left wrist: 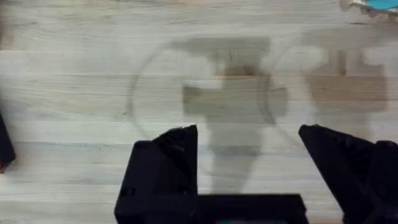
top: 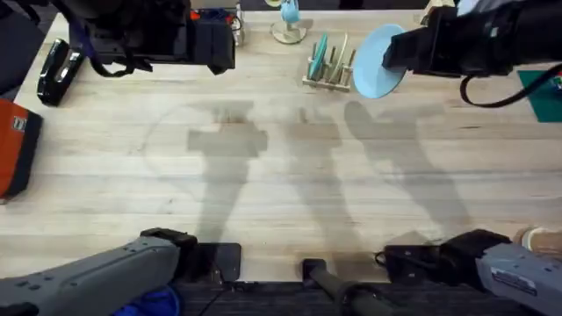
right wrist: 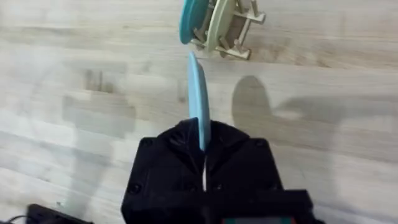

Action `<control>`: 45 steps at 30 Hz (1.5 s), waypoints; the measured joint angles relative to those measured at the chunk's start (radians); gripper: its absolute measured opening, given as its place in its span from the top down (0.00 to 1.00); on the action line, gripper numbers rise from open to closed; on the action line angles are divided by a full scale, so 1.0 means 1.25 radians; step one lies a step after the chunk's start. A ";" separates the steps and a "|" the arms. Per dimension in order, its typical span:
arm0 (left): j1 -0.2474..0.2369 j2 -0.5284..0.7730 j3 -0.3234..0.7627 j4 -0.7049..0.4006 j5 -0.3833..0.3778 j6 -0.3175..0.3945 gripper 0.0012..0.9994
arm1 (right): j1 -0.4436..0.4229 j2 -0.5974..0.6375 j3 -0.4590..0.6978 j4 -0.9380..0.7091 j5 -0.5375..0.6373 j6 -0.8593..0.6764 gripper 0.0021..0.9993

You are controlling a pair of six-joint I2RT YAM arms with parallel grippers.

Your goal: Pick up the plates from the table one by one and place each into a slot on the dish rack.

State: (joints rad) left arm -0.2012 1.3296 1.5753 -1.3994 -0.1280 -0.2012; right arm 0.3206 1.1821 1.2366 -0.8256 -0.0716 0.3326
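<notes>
A: Right gripper [right wrist: 202, 146] clamps a light blue plate [top: 378, 60] on edge, raised just beside the dish rack [top: 330, 68], which has a teal plate [right wrist: 188, 20] and a pale one slotted

B: Keep it vertical, line up with a free slot, lower gently. Left gripper [left wrist: 249, 140] gapes apart, holding nothing, above bare wooden table [top: 281, 193]

Our right gripper [top: 395, 54] hangs at the far right of the overhead view, its black fingers [right wrist: 186, 146] pinched tight on the edge of a light blue plate [top: 378, 61] held on edge, its face toward the overhead camera. Our left gripper [left wrist: 249, 149] hovers at the far left, jaws spread wide with nothing between them, pointed down. Both arms stretch forward from their bases at the near edge.
</notes>
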 joint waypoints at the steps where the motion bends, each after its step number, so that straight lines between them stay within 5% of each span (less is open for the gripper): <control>1: 0.000 0.000 0.000 0.000 0.000 0.000 0.00 | 0.017 0.000 0.011 -0.013 0.023 0.000 0.97; 13: 0.000 0.000 0.000 0.000 0.000 0.000 0.01 | 0.209 0.000 0.150 -0.109 0.278 0.043 0.97; 21: 0.000 0.000 0.000 0.000 0.000 0.000 0.00 | 0.284 0.000 0.196 -0.123 0.359 0.103 0.97; 32: 0.000 0.000 0.000 0.000 0.000 0.000 0.00 | 0.296 0.000 0.205 -0.124 0.390 0.133 0.97; 45: 0.000 0.000 0.000 0.000 0.000 0.000 0.00 | 0.296 0.046 0.208 -0.095 0.490 0.323 0.97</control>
State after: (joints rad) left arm -0.2012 1.3294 1.5753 -1.3994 -0.1280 -0.2012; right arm 0.6910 1.2399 1.4960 -0.9449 0.5408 0.7360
